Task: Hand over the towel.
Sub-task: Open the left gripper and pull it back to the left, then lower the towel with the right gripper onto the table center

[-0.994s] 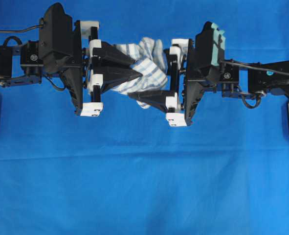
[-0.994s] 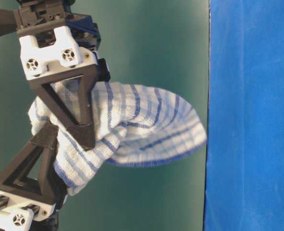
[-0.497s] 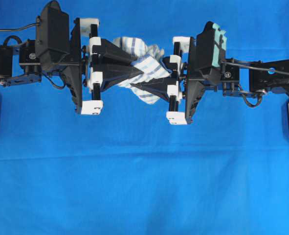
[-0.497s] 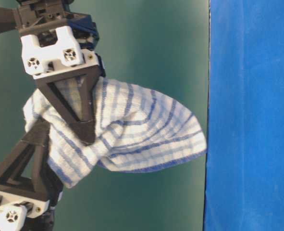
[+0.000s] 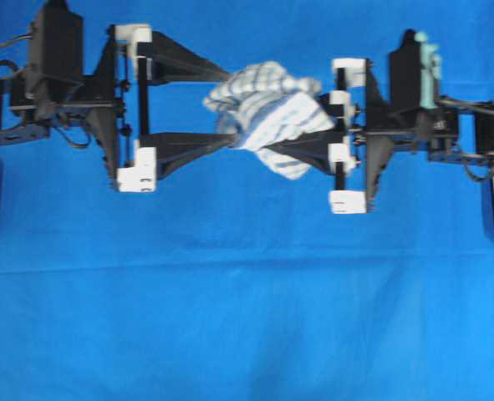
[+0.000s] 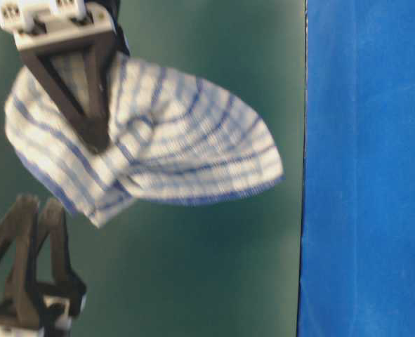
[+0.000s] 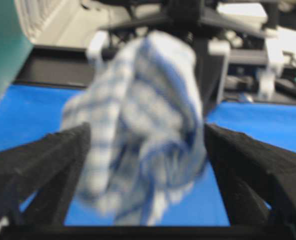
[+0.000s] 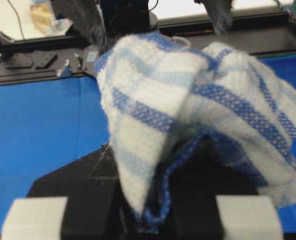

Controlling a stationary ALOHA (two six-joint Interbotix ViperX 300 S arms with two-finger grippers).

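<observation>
Overhead exterior view is showing the two arms meeting nose to nose above the blue cloth that is covering the worktop. The towel, white with thin blue and grey stripes, is hanging bunched in the air between them, clear of the cloth below. The right end effector is pinching it, its black fingers drawn close together with a fold of towel caught between them; from the right wrist camera the towel is spilling up and over those fingers. The left end effector is standing with its jaws spread wide, one finger on each side of the bunched fabric. From the left wrist camera the towel is sitting blurred between the two parted fingers, and I cannot tell whether they are brushing it. From table level the towel is drooping from the upper end effector, while the other one's fingers are lower down, apart from the cloth.
</observation>
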